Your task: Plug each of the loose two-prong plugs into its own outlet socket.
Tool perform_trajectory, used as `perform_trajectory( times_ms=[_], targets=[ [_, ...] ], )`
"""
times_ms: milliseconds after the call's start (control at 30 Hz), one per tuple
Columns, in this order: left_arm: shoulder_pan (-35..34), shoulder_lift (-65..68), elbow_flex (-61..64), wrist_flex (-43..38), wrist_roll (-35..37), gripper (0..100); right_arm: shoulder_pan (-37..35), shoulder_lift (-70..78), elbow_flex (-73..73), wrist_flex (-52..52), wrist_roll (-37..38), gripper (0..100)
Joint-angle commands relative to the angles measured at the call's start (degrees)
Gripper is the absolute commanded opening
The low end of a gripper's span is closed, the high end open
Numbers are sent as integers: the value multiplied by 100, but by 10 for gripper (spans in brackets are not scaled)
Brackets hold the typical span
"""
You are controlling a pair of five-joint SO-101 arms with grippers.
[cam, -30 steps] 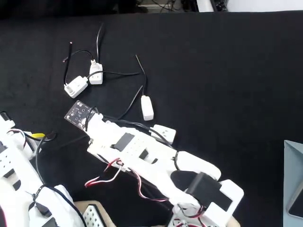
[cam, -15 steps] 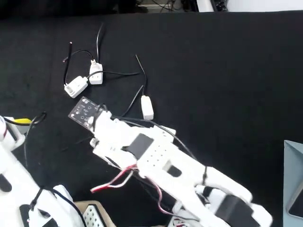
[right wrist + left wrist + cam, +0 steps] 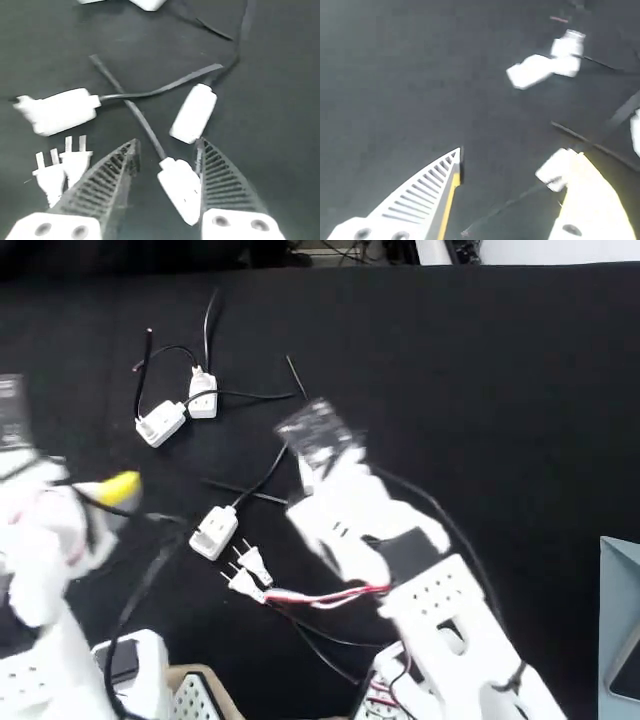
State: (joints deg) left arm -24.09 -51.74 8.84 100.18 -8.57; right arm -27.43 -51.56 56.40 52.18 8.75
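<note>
Both tools are released and hold nothing. The right gripper (image 3: 167, 141) hangs spread over the black table (image 3: 500, 390), its fingers on either side of a white piece (image 3: 180, 185) on a thin cord (image 3: 147, 132) without pinching it (we cannot tell whether that piece is a plug or a socket end). A longer white piece (image 3: 194, 112) lies just beyond it. The left gripper (image 3: 512, 157) is spread wide above bare cloth.

A plug (image 3: 254, 564) and a second plug (image 3: 245, 585) lie side by side near the table's front edge, prongs free. Just beside them is a white socket (image 3: 213, 532) on its own cord. A white block (image 3: 160, 424) and a smaller block (image 3: 202, 395) sit close together, well apart from the rest.

We judge the plugs to be light, hard plastic with stiff metal prongs, while their cords look thin and springy and likely to tug a held plug off line. The place to take hold is the flat sides of the body, behind the prongs, never the prongs or the cord. The sockets look light enough to slide on the cloth when pushed, so one gripper would need to pin a socket while the other presses the plug home.

We can read no label, brand or writing on any piece.
</note>
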Motion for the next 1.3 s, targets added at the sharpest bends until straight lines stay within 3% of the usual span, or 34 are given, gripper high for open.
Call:
perform_trajectory(
  times_ms=[0,300,533,667,1133,1267],
  targets=[
    [1244,721,576,-545,-273,338,510,-251,92,9,255,177],
    [2492,2673,743,-1486,-607,338,607,-277,233,-18,273,177],
    [2519,4193,752,-1881,-642,333,624,-277,242,-9,281,177],
    [2510,4862,752,-2127,-642,333,1002,-286,198,-9,281,177],
    [2571,6400,1086,-2910,-651,330,1275,-286,154,-18,281,177],
    [2563,6435,1095,-3024,-651,201,1266,-286,154,-18,281,177]
  ],
)
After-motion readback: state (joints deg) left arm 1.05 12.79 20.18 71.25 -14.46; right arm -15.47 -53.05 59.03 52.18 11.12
